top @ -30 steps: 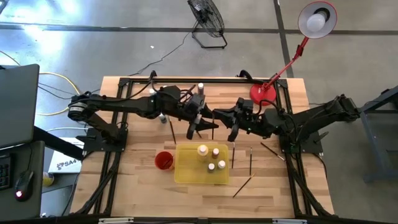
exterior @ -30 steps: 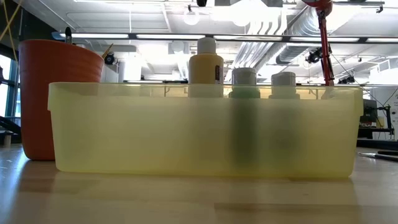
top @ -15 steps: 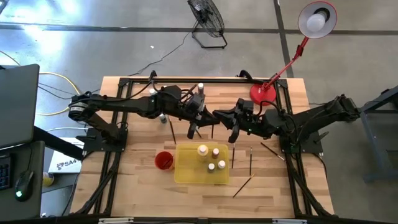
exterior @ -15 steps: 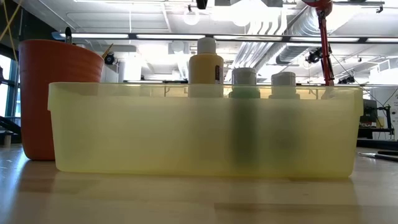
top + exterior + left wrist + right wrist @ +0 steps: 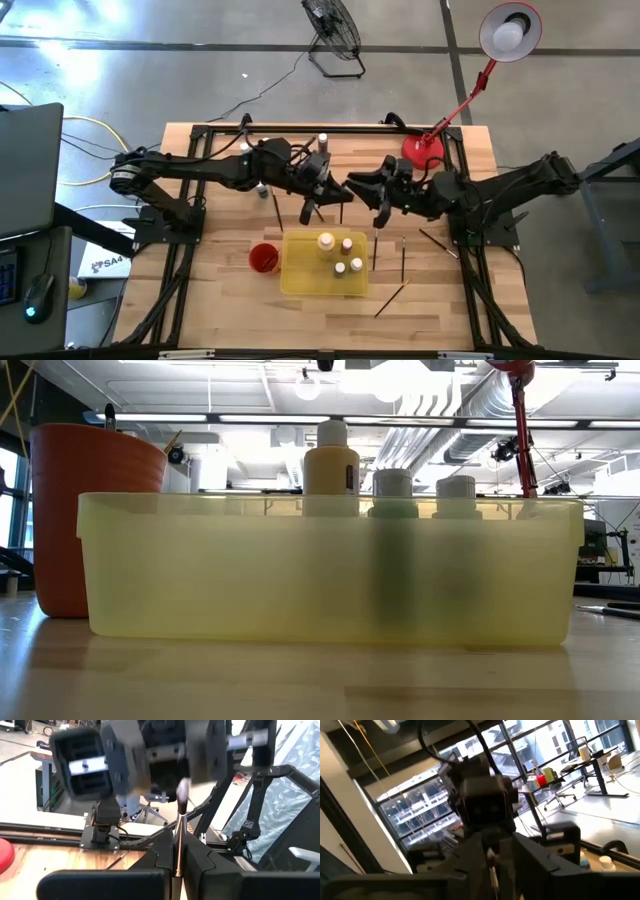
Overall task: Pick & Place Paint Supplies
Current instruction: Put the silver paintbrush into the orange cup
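Mid-table, behind the yellow tray (image 5: 300, 281): left gripper (image 5: 318, 199) clenched on a paintbrush (image 5: 179, 832); right gripper (image 5: 368, 190) just beside, grip state unclear.

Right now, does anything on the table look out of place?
Several paintbrushes lie scattered at odd angles right of the yellow tray. The left gripper holds a paintbrush upright; the bottles stand upright.

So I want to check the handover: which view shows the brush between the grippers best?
The left wrist view: the brush stands clamped in the shut left gripper. The high view shows only a dark sliver between both grippers. In the right wrist view it is hard to tell; the low view misses it.
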You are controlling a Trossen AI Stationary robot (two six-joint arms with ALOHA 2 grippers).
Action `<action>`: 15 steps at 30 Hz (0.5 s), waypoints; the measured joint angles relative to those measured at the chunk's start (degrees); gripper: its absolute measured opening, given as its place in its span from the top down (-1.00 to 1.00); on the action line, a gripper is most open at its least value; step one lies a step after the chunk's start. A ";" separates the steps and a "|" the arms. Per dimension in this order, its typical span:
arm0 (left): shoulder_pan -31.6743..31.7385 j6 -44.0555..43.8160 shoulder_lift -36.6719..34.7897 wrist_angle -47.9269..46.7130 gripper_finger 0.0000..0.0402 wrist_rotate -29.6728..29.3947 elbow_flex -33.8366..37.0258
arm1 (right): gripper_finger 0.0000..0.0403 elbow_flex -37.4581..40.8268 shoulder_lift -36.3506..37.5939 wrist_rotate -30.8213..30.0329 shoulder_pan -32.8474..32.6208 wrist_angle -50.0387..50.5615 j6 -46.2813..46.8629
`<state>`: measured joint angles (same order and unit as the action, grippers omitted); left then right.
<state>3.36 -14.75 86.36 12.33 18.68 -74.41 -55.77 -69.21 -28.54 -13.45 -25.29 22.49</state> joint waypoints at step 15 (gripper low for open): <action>5.49 8.13 -18.01 -22.68 0.95 -0.32 0.00 | 0.34 0.00 4.13 4.68 -3.18 5.66 0.23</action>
<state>8.85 -6.62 68.34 -10.34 18.36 -74.41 -55.77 -65.08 -23.86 -16.64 -19.63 22.72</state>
